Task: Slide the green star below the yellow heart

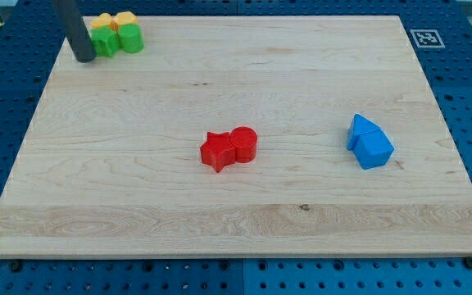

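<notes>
Several small blocks are packed together at the board's top left corner. A green block, which looks like the star, is at the cluster's lower left. A rounder green block touches it on the right. Two yellow blocks sit just above them, the left one and the right one. I cannot tell which of the two is the heart. My dark rod comes down from the view's top, and my tip is just left of the green star, touching or nearly touching it.
A red star and a red round block touch each other at the board's middle. Two blue blocks sit together at the right. The board's left edge is close to my tip.
</notes>
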### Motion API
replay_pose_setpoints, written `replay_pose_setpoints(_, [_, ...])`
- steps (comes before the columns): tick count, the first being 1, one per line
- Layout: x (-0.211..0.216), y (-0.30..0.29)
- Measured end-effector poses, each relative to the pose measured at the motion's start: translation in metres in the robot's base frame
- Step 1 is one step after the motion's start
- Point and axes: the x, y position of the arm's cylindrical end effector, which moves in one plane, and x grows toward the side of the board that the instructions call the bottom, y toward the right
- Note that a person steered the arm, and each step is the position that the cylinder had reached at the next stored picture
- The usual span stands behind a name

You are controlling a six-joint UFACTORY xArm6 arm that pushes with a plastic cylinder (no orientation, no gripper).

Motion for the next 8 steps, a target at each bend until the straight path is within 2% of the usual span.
replay_pose_setpoints(6, [-0.011,0.002])
replay_pose_setpoints(8, [0.022,0.004])
